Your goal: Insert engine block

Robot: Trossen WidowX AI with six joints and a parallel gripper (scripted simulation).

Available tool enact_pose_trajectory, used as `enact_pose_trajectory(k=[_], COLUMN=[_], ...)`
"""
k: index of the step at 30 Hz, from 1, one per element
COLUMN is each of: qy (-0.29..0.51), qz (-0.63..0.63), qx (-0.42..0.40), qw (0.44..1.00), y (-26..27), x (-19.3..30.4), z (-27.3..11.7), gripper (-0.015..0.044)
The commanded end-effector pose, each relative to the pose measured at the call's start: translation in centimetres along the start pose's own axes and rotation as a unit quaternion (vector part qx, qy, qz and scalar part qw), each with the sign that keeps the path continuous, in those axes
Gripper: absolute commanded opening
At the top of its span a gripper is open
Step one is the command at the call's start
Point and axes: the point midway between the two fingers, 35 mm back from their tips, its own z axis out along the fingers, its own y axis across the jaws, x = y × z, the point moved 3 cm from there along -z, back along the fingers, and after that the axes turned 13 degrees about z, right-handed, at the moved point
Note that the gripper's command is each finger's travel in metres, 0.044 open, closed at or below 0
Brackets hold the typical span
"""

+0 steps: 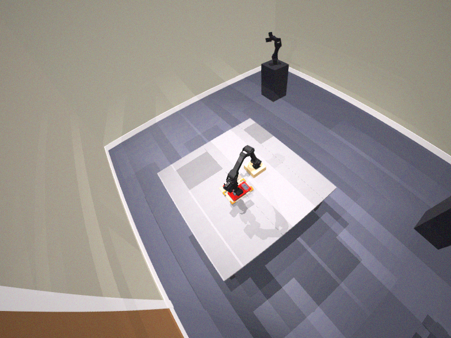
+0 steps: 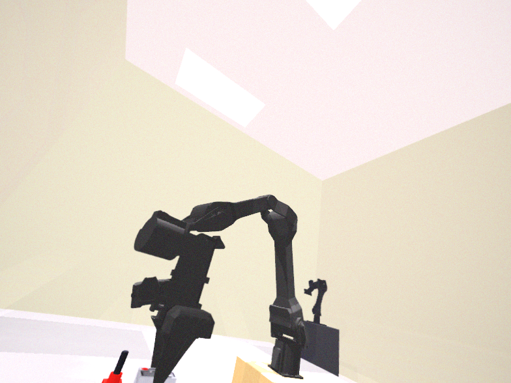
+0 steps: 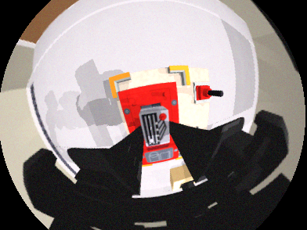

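The grey engine block (image 3: 155,127) (image 2: 142,376), with dark ribs and a red round cap on top, is between my fingertips. My gripper (image 3: 155,127) is shut on it, with one black finger on each side. The red car body (image 3: 146,91) (image 1: 246,186) lies flat under the block. A dark edge of its opening (image 3: 150,106) shows just beyond the block. The block stands over the opening; how deep it sits, and the rib and the slot side, I cannot make out. In the top view the arm hides the block.
The car body lies on a cream board (image 3: 150,77) with yellow corner brackets (image 3: 184,71) (image 3: 114,87). A red piece with a black peg (image 3: 204,93) (image 2: 115,376) stands beside it. The arm's base stands on a wooden block (image 1: 256,171) (image 2: 246,370) on the white table (image 1: 291,181).
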Motion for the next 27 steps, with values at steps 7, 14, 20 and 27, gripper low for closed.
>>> enact_pose_trajectory(k=[7,14,20,27], qy=[0.001,0.001,0.001,0.001], qz=[-0.014,-0.018,-0.013,-0.009], qx=[-0.002,-0.002,-0.002,-0.002], qw=[1.000,1.000,1.000,1.000], y=[0.03,0.04,0.04,0.04], x=[-0.02,-0.02,-0.02,-0.02], z=[0.26,0.38,0.49,0.61], gripper=[0.0158,0.0158,0.0158,0.0158])
